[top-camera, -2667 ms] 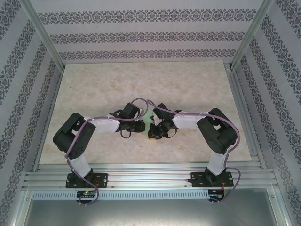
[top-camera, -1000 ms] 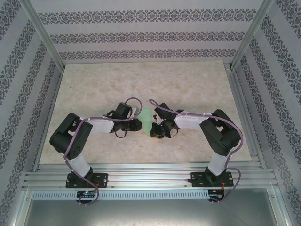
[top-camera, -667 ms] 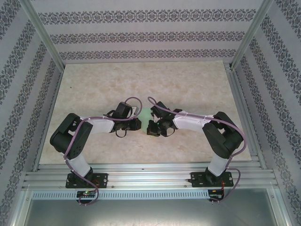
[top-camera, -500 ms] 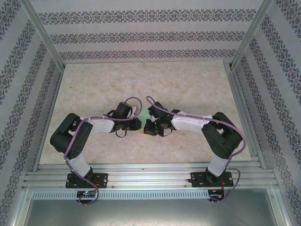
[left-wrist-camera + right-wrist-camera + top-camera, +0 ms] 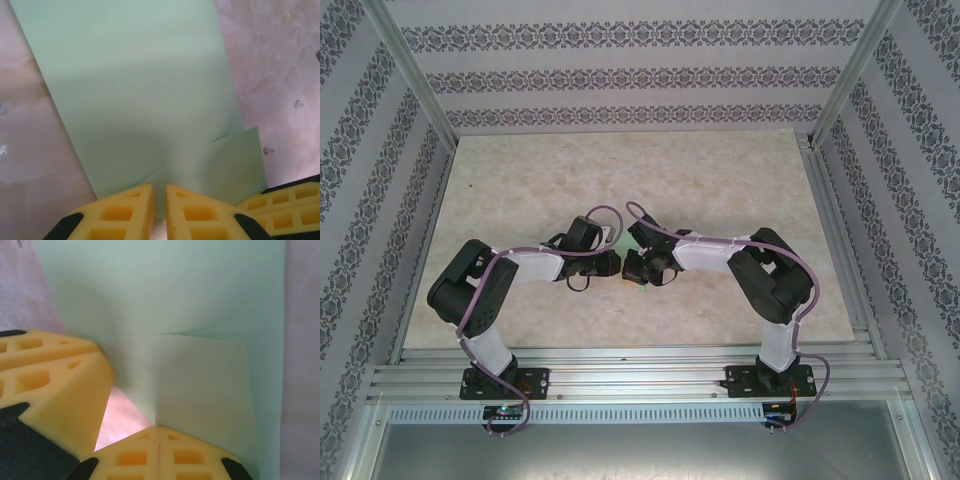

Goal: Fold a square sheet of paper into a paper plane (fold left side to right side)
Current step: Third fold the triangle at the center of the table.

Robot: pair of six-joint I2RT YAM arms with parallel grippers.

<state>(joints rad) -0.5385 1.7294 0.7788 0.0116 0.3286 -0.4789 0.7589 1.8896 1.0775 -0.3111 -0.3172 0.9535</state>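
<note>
Paper (image 5: 140,90) in right gripper (image 5: 159,432)

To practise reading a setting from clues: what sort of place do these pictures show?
Probably a robotics lab test cell: a left arm and a right arm bolted to an aluminium rail, a marble-look tabletop, and patterned panels held in a metal frame.
</note>
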